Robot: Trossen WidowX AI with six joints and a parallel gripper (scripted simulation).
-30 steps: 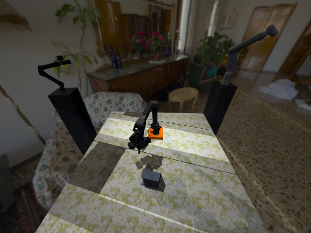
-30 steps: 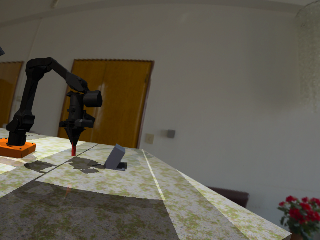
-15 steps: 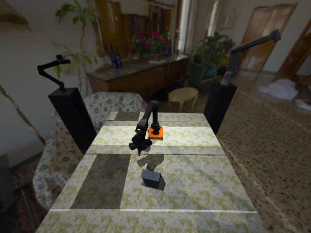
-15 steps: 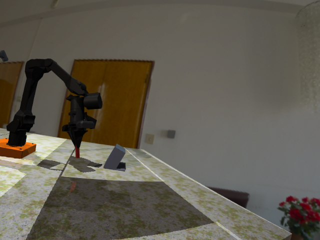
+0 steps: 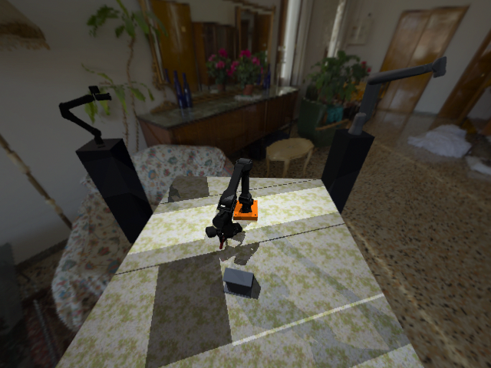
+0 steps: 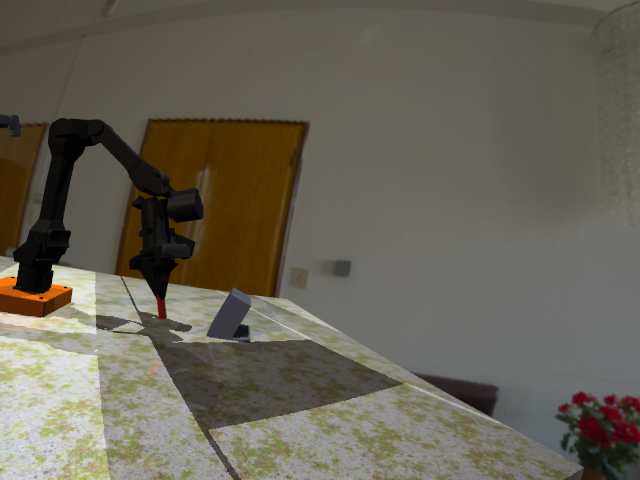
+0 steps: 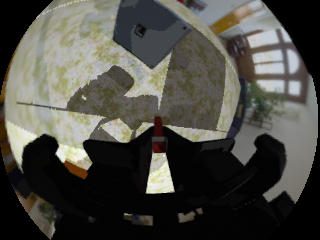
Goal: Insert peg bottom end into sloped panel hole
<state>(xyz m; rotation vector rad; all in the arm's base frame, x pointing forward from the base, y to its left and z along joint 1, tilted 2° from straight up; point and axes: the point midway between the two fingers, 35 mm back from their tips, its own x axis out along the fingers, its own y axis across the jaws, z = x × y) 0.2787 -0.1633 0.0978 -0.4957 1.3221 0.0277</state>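
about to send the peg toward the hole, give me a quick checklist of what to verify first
1. Peg held: ok. The tool is shut on the red peg, whose lower end sticks out below the fingers.
2. Peg off the table: cannot tell. Its tip sits very close to the surface in the exterior view.
3. Panel in view: ok. It stands apart from the peg, ahead of the tool.
4. Hole visible: ok. It shows as a small dark spot on the panel face in the wrist view.
5. Peg lined up with the hole: not ok. The peg hangs about upright, while the panel face slopes.
6. Peg shape against hole shape: cannot tell, too small.
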